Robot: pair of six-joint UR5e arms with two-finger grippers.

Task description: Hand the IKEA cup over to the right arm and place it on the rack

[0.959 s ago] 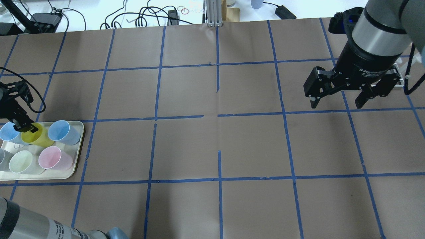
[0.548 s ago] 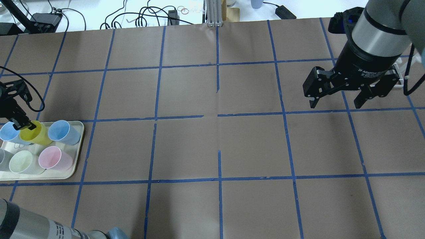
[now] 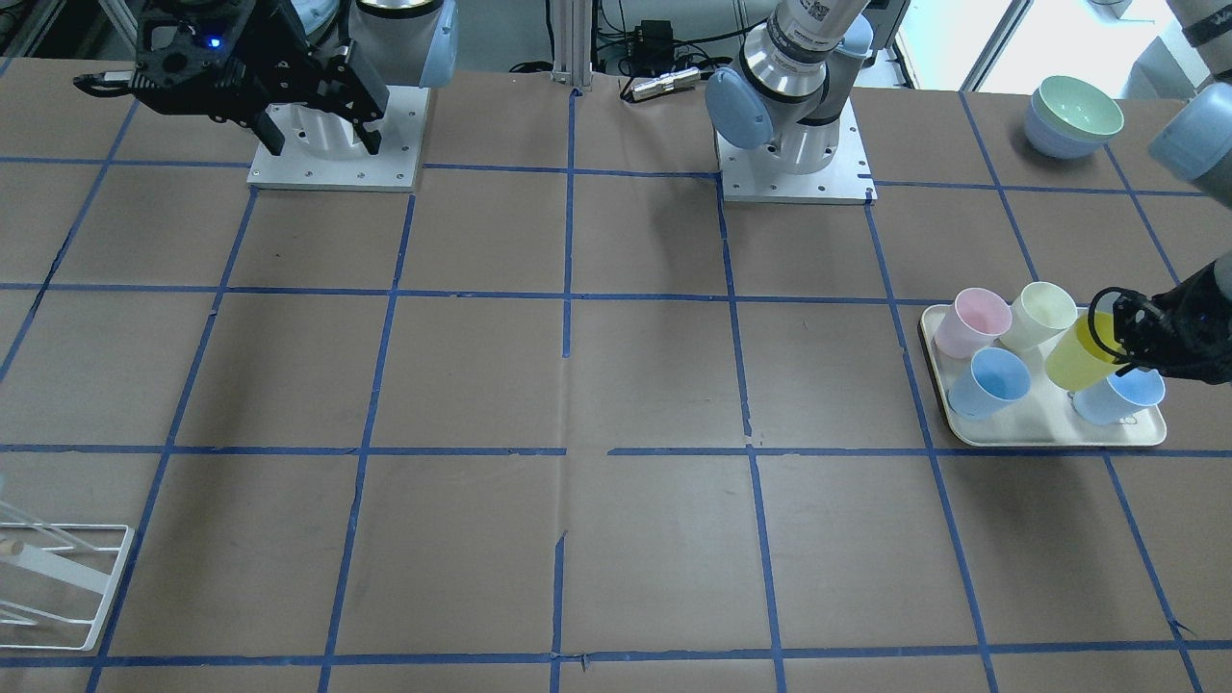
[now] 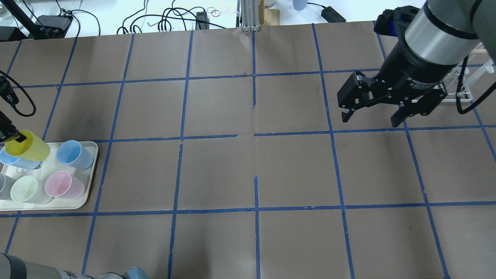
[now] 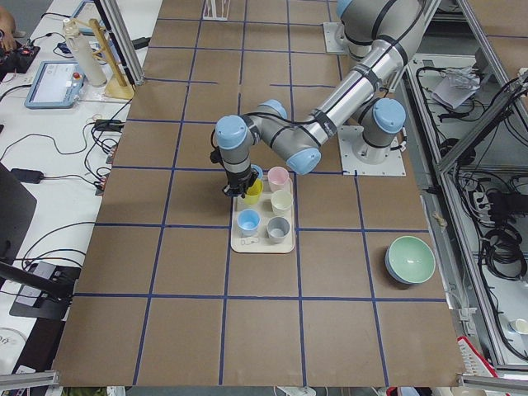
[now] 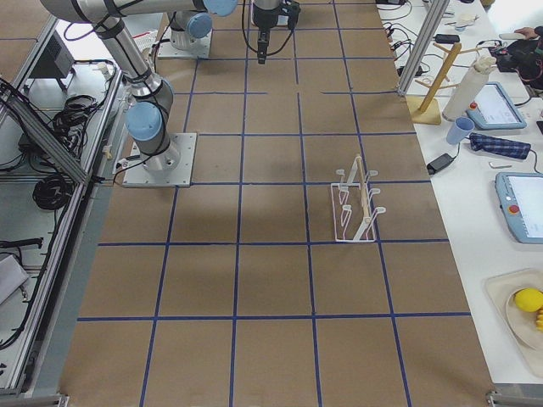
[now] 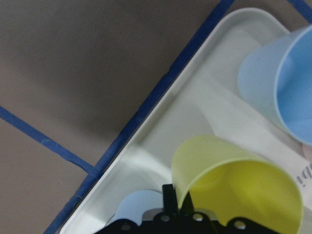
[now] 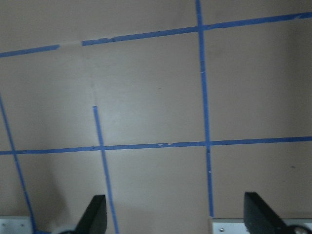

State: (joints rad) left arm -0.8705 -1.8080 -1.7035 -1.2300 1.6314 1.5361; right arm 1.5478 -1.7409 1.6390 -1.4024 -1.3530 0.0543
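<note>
One step of three is under way: the pickup. The left gripper (image 4: pixel 15 136) is pinching the yellow cup (image 4: pixel 28 146) by its rim and holding it tilted over the far row of the tray (image 4: pixel 83 201), above a blue cup (image 4: pixel 7 159). The cup is looking clear of the tray floor. I'm judging that from the tilt and the left wrist view, not from a visible gap. Five more cups are sitting on the tray: two blue, pink, pale cream and grey.

The right gripper (image 4: pixel 371 118) is hanging high over the right side of the table, fingers spread wide and gripping nothing. It's sitting well apart from the cup and apart from the rack (image 6: pixel 356 203). The rack is standing near the table's far edge on that side, and no cup is showing on it.

Remaining steps:
- carrying the cup toward mid-table
- right gripper closing on it and left letting go
- right setting it on a rack rod

The handover isn't starting yet, since the grippers are sitting at opposite ends of the table.
</note>
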